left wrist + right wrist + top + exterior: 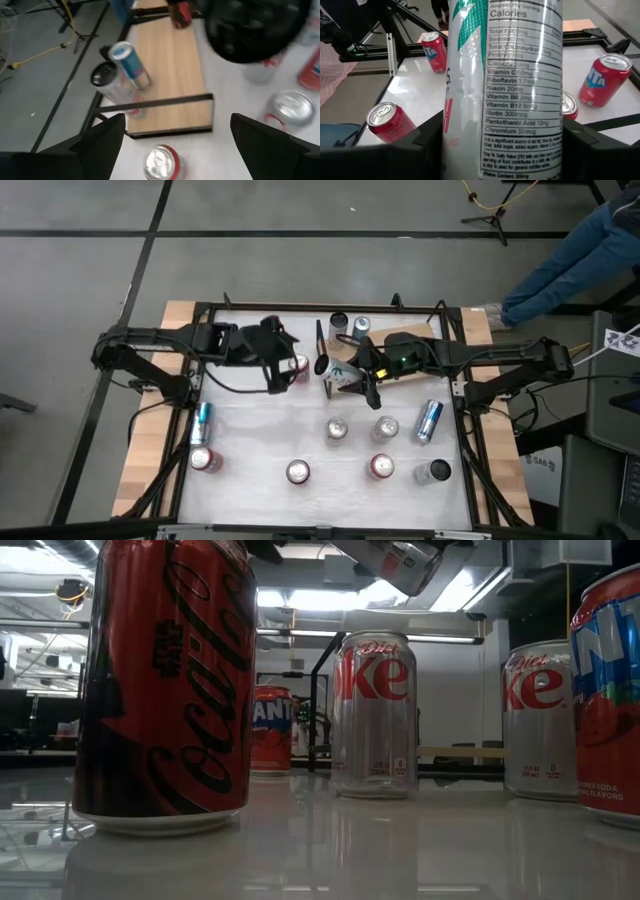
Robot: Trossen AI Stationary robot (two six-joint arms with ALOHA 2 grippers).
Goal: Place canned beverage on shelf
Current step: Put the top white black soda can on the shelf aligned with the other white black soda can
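While right end effector [352,380] clamps white can [343,376] beside shelf [415,332] edge | left end effector [290,365] apart, over table [260,430].

Ceiling strip lights [300,600] overhead, bright, backlighting the near cans dark. White tabletop [400,840] glossy, mirroring cans. Motion blur around the dark arm [255,25] beyond the left jaws.

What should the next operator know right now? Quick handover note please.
Right gripper: shut on a white-and-teal can, carried tilted near the shelf.
Left gripper: open, empty, hovering at the table's far side by a red can.
Done: two cans stand on the shelf.
Left: set down the held can; about nine more cans wait on the white table, two blue ones lying on their sides.
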